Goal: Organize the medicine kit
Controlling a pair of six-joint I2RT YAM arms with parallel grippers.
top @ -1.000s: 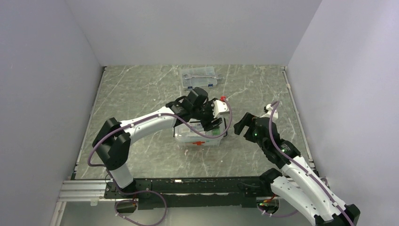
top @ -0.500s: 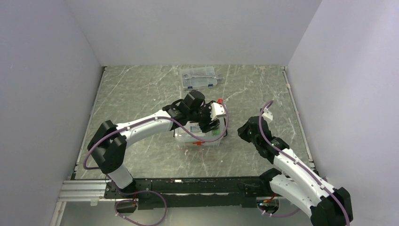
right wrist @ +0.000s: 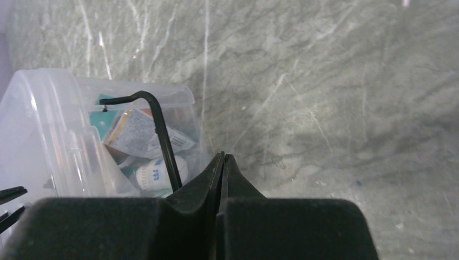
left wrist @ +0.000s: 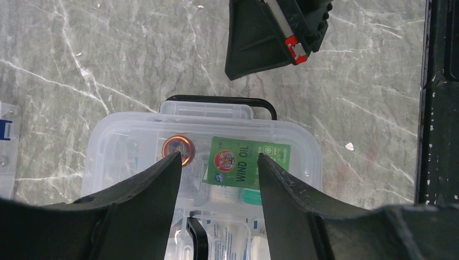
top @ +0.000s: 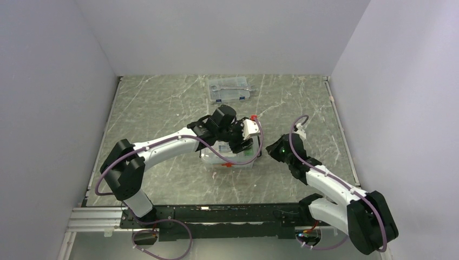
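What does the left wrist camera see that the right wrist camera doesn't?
Only the left wrist view: a green Wind Oil packet and a round orange-topped tin inside the box, framed by the open left tool. Only the right wrist view: a small white bottle and a printed paper packet, seen past the right tool, which is shut and empty. Both: the clear medicine kit box, its black handle and the grey marble table.

My left gripper (left wrist: pixel 219 158) hangs spread over the medicine kit (left wrist: pixel 135 127) (a green Wind Oil packet (left wrist: pixel 248 165) shows inside).
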